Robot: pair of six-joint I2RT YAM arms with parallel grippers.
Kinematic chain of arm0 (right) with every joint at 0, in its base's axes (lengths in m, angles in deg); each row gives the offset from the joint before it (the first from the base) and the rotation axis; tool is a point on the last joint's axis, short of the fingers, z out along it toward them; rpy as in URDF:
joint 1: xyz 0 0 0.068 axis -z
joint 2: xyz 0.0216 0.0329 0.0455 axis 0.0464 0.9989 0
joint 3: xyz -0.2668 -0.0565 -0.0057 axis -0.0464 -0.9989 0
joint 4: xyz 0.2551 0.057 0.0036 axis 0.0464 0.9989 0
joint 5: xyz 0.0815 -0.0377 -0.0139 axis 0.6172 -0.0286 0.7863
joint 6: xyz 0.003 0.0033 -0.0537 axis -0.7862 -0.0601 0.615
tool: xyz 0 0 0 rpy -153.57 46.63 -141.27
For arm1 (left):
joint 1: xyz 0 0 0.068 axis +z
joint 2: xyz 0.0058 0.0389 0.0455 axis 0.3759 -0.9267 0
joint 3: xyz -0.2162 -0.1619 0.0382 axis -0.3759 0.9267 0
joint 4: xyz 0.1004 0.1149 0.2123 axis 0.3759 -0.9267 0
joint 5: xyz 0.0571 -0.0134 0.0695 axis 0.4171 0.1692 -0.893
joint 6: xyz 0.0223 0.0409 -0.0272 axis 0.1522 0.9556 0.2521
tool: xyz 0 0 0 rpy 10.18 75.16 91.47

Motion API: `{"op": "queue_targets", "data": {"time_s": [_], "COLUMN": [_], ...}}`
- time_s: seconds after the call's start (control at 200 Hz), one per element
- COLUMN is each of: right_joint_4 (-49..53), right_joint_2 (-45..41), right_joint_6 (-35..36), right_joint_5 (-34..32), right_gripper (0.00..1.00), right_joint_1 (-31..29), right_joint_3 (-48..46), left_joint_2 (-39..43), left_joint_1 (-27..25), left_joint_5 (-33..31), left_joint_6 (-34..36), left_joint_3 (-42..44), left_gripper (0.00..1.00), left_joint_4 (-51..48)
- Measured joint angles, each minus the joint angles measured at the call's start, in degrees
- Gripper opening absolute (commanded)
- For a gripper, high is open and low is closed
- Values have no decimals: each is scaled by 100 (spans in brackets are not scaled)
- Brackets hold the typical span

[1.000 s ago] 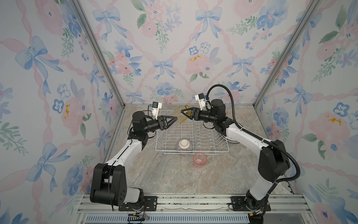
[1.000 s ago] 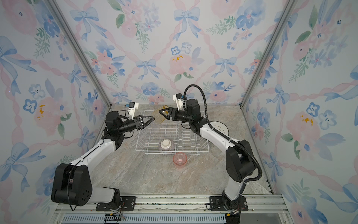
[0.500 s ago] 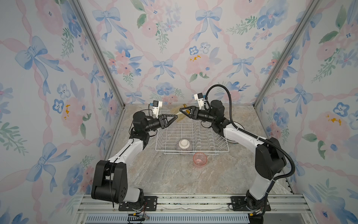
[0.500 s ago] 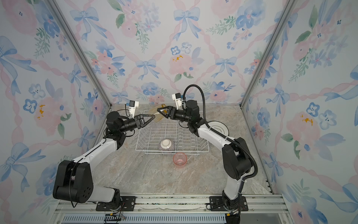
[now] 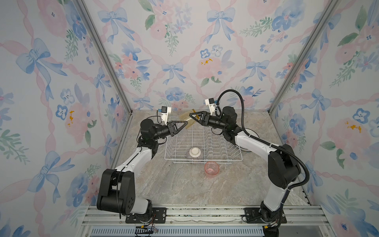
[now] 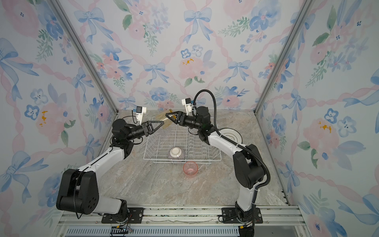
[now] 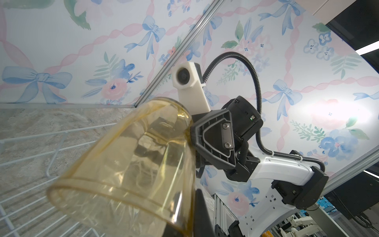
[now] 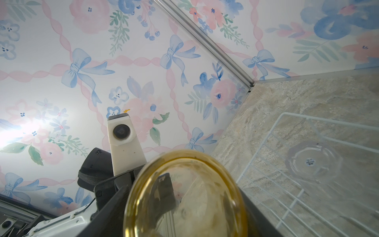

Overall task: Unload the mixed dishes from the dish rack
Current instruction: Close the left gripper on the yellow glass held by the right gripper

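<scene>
the yellow cup [image 7: 131, 164] hangs tilted over the rack's [image 5: 178, 139] back edge. the left gripper [image 5: 185, 122] is pinched tight on its rim and the right gripper [image 5: 191, 116] clasps its base, jaws wide. the rack holds a bowl [image 5: 194, 152] near its front edge and a clear cup [image 8: 312, 162]. a pink cup [image 5: 211, 167] stands on the tabletop just in front.

Marble-pattern desk [image 5: 184, 184]; floral bow wallpaper walls [image 5: 184, 51] on three sides; aluminium corner posts [image 5: 104, 55]; slotted rail [image 5: 205, 214] along front edge.
</scene>
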Motion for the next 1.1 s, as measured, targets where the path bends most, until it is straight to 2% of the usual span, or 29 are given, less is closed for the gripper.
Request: {"op": "queue_targets", "data": {"time_s": [0.03, 0.04, 0.17, 0.27, 0.36, 0.43, 0.575, 0.75, 0.83, 0.955, 1.1], "right_joint_4": [0, 2, 157, 328, 861, 1425, 2347, 3104, 3305, 3499, 3569], "right_joint_2": [0, 0, 11, -7, -120, -278, -748, -1220, -1316, -1381, -1504], "right_joint_6": [-2, -2, 219, 496, 955, 1434, 2297, 2988, 3169, 3320, 3405], "right_joint_5": [11, 13, -33, -118, -315, -621, -1274, -1821, -1971, -2092, -2149], "right_gripper": [91, 99, 97, 97, 97, 97, 97, 97, 97, 97, 97], "right_joint_1": [0, 0, -39, -7, 42, 96, 201, 337, 393, 492, 560], "right_joint_3": [0, 0, -7, -9, -7, -7, -2, 24, 26, 2, -155], "left_joint_2": [13, 22, 138, 291, 485, 616, 710, 876, 850, 625, 306], "left_joint_1": [0, 0, -33, -33, -59, -203, -813, -1403, -1834, -2927, -3893], "left_joint_5": [0, 0, -83, -142, -291, -658, -1705, -2771, -3410, -4555, -5429], "left_joint_6": [0, 0, 66, 310, 839, 1532, 3021, 4006, 4245, 4395, 4330], "left_joint_3": [7, 9, 11, 11, -44, -361, -1401, -2087, -2371, -2918, -3292], "left_gripper": [0, 0, 0, 0, 0, 0, 0, 0, 0, 0, 0], "left_joint_4": [0, 0, -48, -479, -1401, -2616, -4968, -6802, -7543, -8771, -9967]}}
